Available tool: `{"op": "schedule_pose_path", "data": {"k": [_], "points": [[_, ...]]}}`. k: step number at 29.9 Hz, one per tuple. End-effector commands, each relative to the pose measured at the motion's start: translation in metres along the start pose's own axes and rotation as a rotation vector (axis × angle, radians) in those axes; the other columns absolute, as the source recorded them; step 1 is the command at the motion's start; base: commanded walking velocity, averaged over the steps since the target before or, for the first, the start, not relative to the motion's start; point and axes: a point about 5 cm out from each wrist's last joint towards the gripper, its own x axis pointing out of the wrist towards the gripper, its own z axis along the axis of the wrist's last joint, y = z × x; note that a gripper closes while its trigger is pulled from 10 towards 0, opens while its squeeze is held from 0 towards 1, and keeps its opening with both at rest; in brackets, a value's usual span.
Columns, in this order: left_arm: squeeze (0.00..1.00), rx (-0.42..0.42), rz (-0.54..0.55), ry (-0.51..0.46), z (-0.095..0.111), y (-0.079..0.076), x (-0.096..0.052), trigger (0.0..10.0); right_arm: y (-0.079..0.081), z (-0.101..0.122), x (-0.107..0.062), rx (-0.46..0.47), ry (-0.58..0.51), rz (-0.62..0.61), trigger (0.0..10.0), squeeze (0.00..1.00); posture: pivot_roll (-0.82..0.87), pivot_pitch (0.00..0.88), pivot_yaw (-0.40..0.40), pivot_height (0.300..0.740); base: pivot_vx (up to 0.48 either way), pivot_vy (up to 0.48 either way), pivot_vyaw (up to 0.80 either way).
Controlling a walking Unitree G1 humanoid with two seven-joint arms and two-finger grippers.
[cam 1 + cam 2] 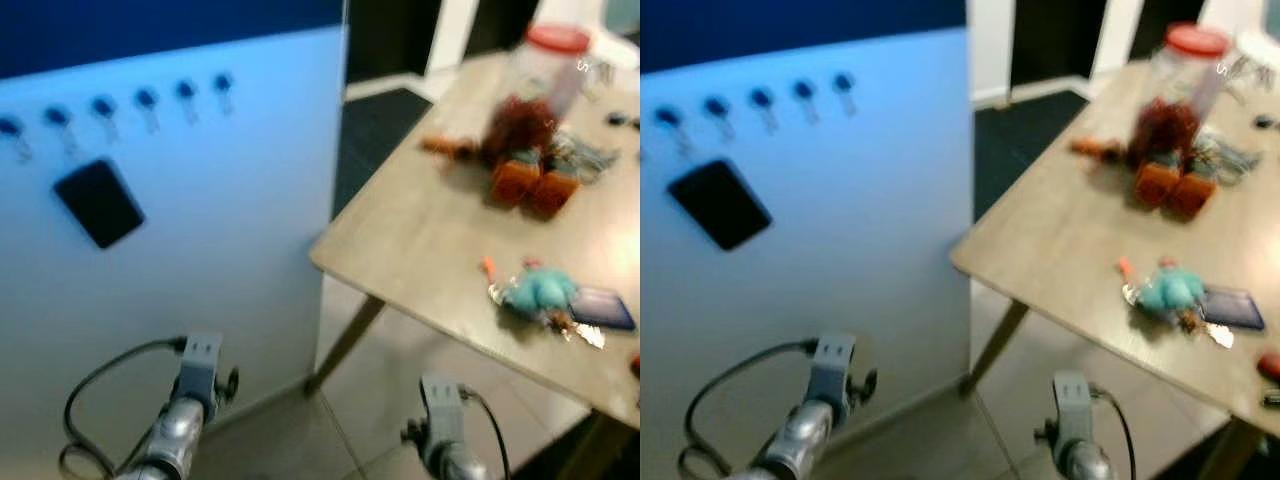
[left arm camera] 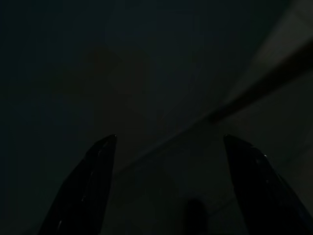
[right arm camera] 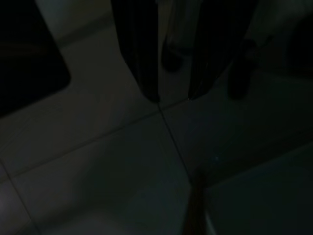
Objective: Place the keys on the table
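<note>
Left eye view: the light wooden surface (image 1: 420,250) fills the 2 to 3 o'clock side, and a set of keys with a teal plush fob (image 1: 540,295) lies on it near the front edge, beside a dark blue flat card (image 1: 605,308). The bunch runs roughly left to right, an orange tip at one end and silvery metal at the other. Both silver arms hang low at 6 o'clock, wrists just showing, so the keys lie up at about 1 o'clock from the right arm and well apart from it; that arm is clearly the nearer. The picture is soft, so I cannot count single keys.

Right eye view: same layout. A second clump sits farther back, a reddish-brown fuzzy toy with orange blocks (image 1: 1165,160), in front of a clear jar with a red lid (image 1: 1190,60). At 10 o'clock a pale blue wall panel carries a row of blue pegs (image 1: 760,105) and a black rectangular pad (image 1: 720,205). The surface's far corner is cut off at the frame edge.

Left wrist view: very dark. The left end effector (image 2: 168,191) shows two black fingers spread wide apart with nothing between them; behind is only dim floor and a slanted line.

Right wrist view: also dim. The right end effector (image 3: 173,98) points at pale floor tiles, its fingers nearly together with a thin gap, holding nothing.
</note>
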Motion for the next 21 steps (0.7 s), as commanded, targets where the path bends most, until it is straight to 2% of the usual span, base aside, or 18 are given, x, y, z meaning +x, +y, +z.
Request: {"op": "schedule_pose_path", "data": {"k": [1, 21], "points": [[0.0, 0.008, -0.005, 0.009, -0.0006, -0.0006, 0.0002, 10.0, 0.0001, -0.0062, -0.0017, 0.006, 0.018, -0.005, 10.0, 0.0, 0.05, 0.028, -0.018, 0.74, 0.0, 0.0, 0.8], [0.0, 0.022, -0.007, 0.013, 0.0011, -0.0008, 0.0011, 10.0, -0.0009, -0.0042, -0.0016, 0.008, -0.001, -0.016, 10.0, 0.0, 0.04, 0.027, -0.015, 0.74, 0.0, 0.0, 0.8]]}}
